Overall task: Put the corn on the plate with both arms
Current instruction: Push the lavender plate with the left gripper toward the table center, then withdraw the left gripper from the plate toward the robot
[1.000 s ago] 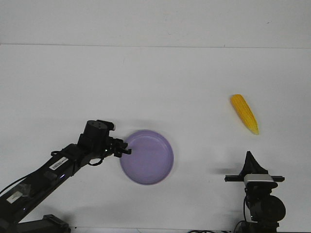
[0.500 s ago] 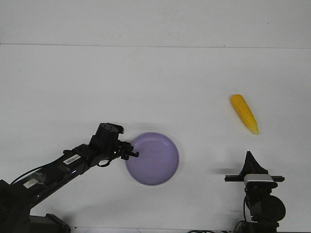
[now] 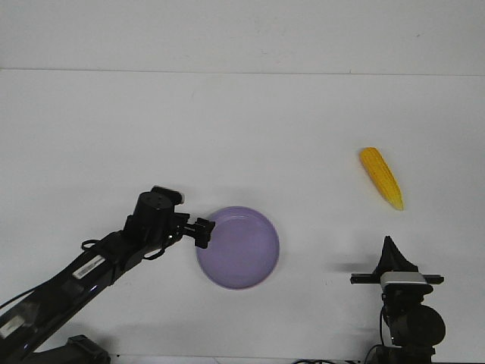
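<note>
The corn (image 3: 381, 177) lies on the white table at the right, its paler tip pointing toward the front. The lavender plate (image 3: 238, 248) sits at front centre and holds nothing. My left gripper (image 3: 204, 231) is at the plate's left rim, just over its edge. Its fingers are wide open and it holds nothing. My right gripper (image 3: 390, 250) stands at the front right, in front of the corn and well short of it. Its fingers are together in a point and it is empty.
The white table (image 3: 242, 129) stretches back to a pale wall. The left arm (image 3: 91, 265) runs from the front left corner toward the plate. The right arm's wrist block (image 3: 398, 279) is at the front right edge.
The left gripper slid the plate a little to the right, then rose off the rim as its wrist drew back left. In the last half second the plate stayed put. Corn and right arm unchanged.
</note>
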You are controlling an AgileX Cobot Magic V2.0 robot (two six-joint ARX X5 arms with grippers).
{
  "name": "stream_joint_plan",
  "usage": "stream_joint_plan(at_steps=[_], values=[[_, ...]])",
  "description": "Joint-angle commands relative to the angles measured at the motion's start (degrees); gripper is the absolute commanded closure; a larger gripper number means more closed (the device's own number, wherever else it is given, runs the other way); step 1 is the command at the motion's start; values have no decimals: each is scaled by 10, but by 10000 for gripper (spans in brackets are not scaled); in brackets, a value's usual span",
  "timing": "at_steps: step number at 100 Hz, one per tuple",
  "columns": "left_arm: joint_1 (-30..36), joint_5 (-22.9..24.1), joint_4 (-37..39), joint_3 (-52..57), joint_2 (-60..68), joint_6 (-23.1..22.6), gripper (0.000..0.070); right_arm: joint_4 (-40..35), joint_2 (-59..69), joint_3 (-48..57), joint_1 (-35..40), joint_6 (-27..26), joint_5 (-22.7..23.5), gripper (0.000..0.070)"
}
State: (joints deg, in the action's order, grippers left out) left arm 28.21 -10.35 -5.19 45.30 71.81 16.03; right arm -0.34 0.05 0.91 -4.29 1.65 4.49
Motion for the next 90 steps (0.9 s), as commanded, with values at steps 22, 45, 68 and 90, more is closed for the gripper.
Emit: stream_joint_plan(at_steps=[22,45,68,90], values=[[3,78,-58,5,-224,-15,182,8,0,-2,-1,-3,0,693],[3,149,-120,-73,-396,-14,185,8,0,-2,-1,-3,0,693],[3,175,-133,-163,-516,12,197,12,0,-2,-1,-5,1,693],[3,185,-145,-164,-524,11,197,1,0,-2,-1,-96,3,693]])
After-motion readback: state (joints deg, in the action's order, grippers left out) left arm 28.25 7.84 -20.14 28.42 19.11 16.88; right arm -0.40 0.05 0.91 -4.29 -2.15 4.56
